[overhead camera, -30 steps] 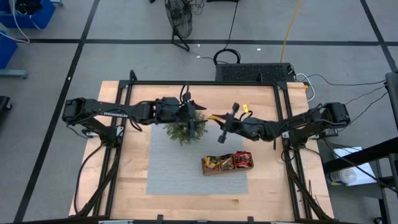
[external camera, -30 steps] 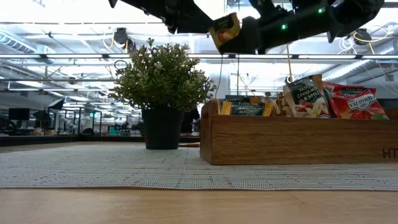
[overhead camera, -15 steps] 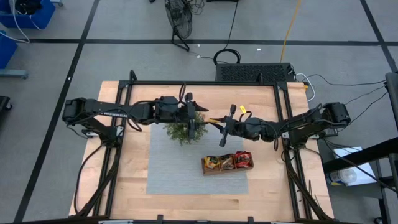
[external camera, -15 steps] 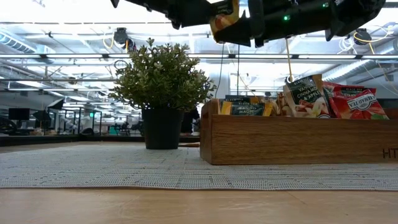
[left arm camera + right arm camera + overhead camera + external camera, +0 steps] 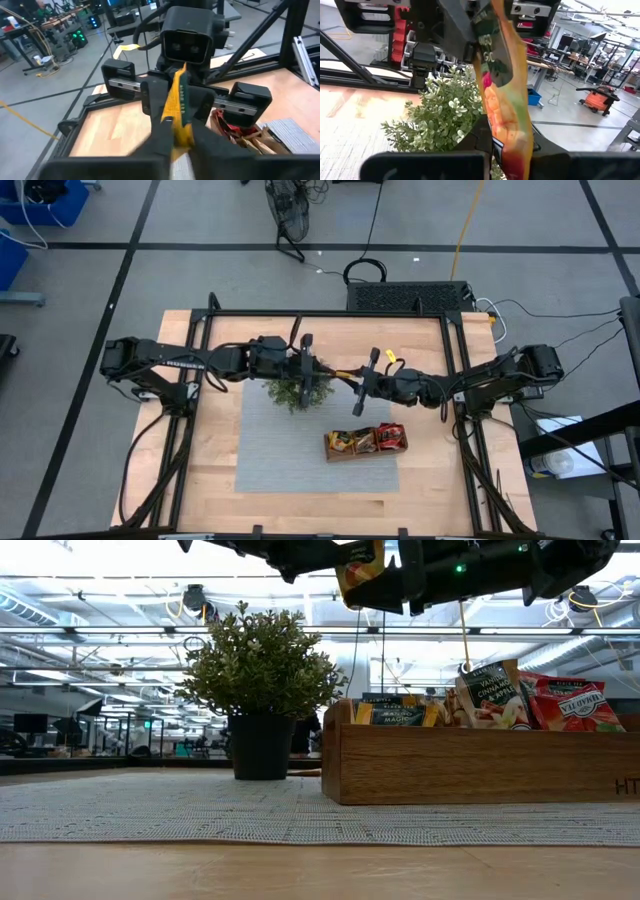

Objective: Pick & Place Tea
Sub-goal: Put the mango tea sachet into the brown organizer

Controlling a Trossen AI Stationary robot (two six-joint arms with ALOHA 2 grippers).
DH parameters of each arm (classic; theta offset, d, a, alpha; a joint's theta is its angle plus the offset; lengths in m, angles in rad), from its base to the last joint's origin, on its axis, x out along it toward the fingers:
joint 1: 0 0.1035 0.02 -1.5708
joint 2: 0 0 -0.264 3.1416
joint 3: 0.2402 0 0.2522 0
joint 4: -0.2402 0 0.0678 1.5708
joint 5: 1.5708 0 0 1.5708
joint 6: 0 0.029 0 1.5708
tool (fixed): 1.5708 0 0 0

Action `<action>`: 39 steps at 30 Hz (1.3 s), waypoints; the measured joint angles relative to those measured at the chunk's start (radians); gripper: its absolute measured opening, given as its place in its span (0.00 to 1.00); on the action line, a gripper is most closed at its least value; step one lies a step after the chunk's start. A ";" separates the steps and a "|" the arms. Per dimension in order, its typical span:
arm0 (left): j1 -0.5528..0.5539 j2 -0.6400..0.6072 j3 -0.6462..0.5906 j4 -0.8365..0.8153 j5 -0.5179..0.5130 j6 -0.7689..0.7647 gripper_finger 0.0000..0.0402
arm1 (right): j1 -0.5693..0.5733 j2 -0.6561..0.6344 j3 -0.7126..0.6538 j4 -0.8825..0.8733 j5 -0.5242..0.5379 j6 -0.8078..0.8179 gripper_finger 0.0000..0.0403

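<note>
An orange tea sachet (image 5: 506, 112) hangs in the air between my two grippers, above and beside the potted plant (image 5: 294, 390). My right gripper (image 5: 350, 376) is shut on one end of it. My left gripper (image 5: 326, 370) faces it from the table's left side and is closing on the other end. In the low view the sachet (image 5: 360, 566) shows at the top, between both dark grippers. More tea sachets (image 5: 545, 700) stand upright in the wooden tray (image 5: 366, 450) on the grey mat (image 5: 280, 450). My left gripper is closing on the sachet's end (image 5: 178, 116) that points toward the table's left, one finger on each flat face, coming roughly level from the left. The sachet is clear of the table and stands on edge. My right gripper pinches the opposite end (image 5: 512, 142) between its two fingers, roughly level from the table's right. The sachet reaches out past its fingertips toward the left gripper, tilted upward.
The plant (image 5: 262, 670) in its dark pot stands on the mat's far left part, right below the left gripper. The tray (image 5: 480, 765) sits to the near right of it. Bare wooden table (image 5: 210, 470) lies left and right of the mat.
My left gripper's fingers have gone from wide apart to nearly shut on the sachet's free end. My right gripper has turned a little, bringing the sachet slightly up and toward the left gripper. Neither arm has travelled across the table.
</note>
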 joint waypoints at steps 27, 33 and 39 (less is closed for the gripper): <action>-0.437 0.072 0.001 -0.161 -0.400 -0.222 0.00 | 0.021 -0.103 0.000 -0.308 0.001 0.077 0.28; -0.482 0.254 0.000 -0.019 -0.476 -0.293 0.00 | 0.077 -0.266 0.000 -0.387 0.001 0.064 0.27; -0.436 0.365 0.000 0.039 -0.522 -0.370 0.00 | 0.122 -0.370 0.000 -0.408 0.001 0.059 0.26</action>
